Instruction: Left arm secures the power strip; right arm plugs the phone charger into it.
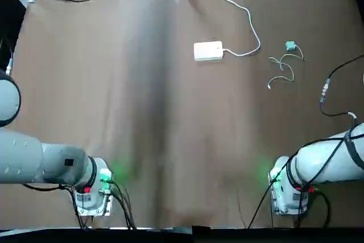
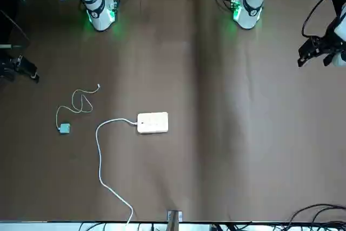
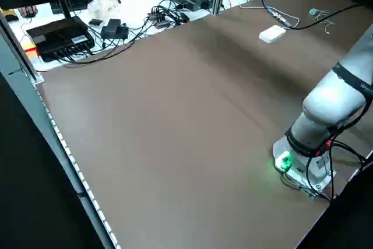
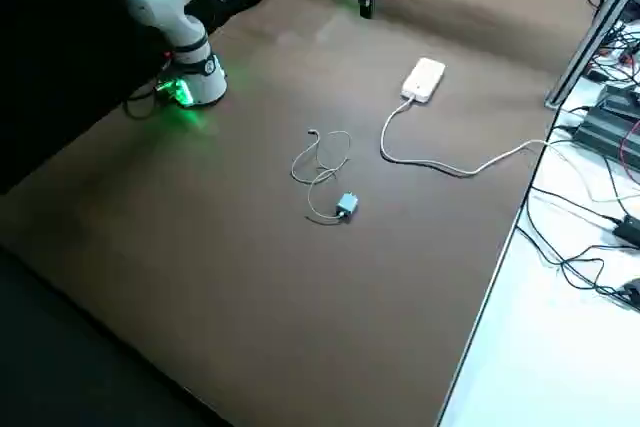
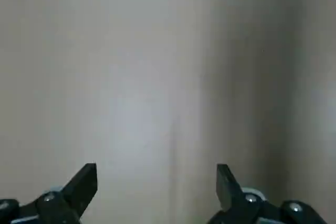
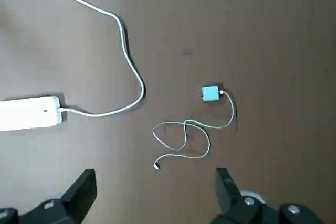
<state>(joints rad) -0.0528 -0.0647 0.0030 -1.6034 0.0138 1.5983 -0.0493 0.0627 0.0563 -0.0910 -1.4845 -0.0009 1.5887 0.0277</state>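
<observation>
The left pincer (image 5: 157, 192) stands wide open above the bare brown table (image 1: 142, 112), holding nothing. The right pincer (image 6: 157, 195) is also wide open and empty, raised over the table. Farther toward the table's far side lies the white power strip (image 1: 208, 50), its cord running off that edge. The teal phone charger (image 1: 290, 45) lies apart on the strip's right, its thin white cable loosely curled.

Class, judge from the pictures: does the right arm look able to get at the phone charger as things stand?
Probably yes. The right gripper is open and holds nothing, and the phone charger lies uncovered on the table, apart from the power strip.
</observation>
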